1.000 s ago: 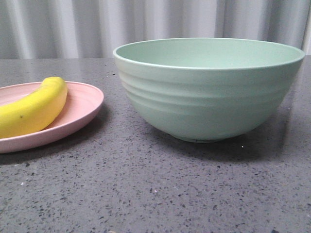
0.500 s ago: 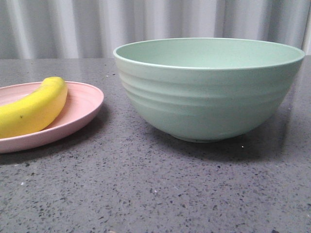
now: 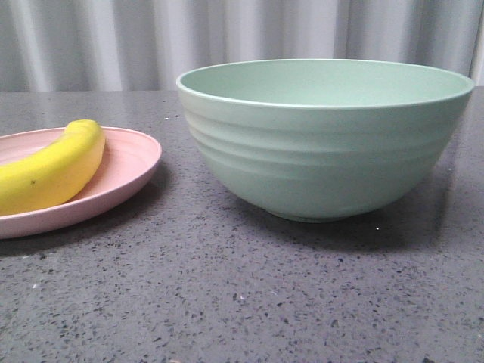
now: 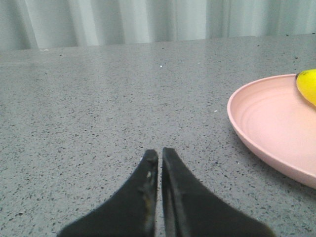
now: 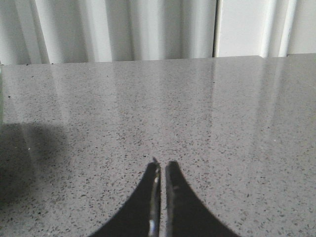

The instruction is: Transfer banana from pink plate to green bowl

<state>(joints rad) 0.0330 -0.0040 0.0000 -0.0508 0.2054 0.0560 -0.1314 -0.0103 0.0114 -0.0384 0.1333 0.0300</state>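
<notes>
The yellow banana (image 3: 57, 168) lies on the pink plate (image 3: 128, 162) at the left of the front view. The big ridged green bowl (image 3: 325, 151) stands to the plate's right, with nothing visible inside it. No gripper shows in the front view. My left gripper (image 4: 160, 154) is shut and empty, low over bare table, with the plate's rim (image 4: 256, 133) and the banana's tip (image 4: 307, 85) off to one side. My right gripper (image 5: 162, 165) is shut and empty over bare table.
The grey speckled table (image 3: 242, 302) runs back to a pale curtain (image 3: 113, 38). In the right wrist view a dark shadow (image 5: 19, 158) and a thin sliver of the green bowl (image 5: 1, 98) lie at the picture's edge.
</notes>
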